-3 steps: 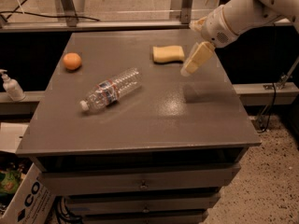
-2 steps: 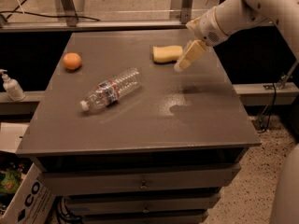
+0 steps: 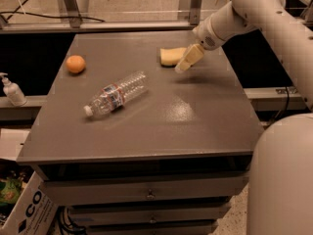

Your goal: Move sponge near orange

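— Where is the orange [image 3: 75, 63] sitting?
— On the worktop [image 3: 186, 116], past the bottle [image 3: 116, 94] and to its left.
— And the sponge [image 3: 169, 56]?
— It is lying past the bottle, to its right.
— What is the gripper [image 3: 189, 59] doing?
— It is hanging even farther right of the bottle, at the sponge's right end. It is open.

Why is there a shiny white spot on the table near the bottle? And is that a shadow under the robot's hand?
Camera view: the pale spot is light glaring off the grey table, to the right of the water bottle. Camera view: yes, a soft dark shadow lies on the table below the gripper, which hangs close beside the sponge.
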{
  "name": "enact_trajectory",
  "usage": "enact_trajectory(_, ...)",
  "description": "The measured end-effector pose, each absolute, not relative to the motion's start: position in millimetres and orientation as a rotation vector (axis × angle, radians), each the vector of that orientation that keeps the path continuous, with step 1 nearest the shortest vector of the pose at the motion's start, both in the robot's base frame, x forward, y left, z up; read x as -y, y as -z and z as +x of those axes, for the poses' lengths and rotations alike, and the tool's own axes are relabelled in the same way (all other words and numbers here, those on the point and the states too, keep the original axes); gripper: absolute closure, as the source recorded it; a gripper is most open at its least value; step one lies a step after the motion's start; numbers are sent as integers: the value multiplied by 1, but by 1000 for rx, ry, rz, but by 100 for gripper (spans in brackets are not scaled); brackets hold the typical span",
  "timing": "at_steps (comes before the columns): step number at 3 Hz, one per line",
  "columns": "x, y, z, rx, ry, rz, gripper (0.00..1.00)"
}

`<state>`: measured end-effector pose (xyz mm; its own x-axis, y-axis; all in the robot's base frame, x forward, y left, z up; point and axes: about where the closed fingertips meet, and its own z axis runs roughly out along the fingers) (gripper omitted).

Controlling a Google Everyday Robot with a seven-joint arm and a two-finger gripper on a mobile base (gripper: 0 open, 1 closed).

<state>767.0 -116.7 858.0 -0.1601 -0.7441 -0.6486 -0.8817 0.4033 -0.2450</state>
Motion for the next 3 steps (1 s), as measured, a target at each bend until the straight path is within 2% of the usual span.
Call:
enact_trajectory(1, 117, -841, 785, -1996, -216, -1361, 0)
enact_trajectory(2, 115, -830, 794, -2016, -226, -1338, 18)
enact_trajectory(3, 113, -829, 798, -2021, -254, -1316, 41)
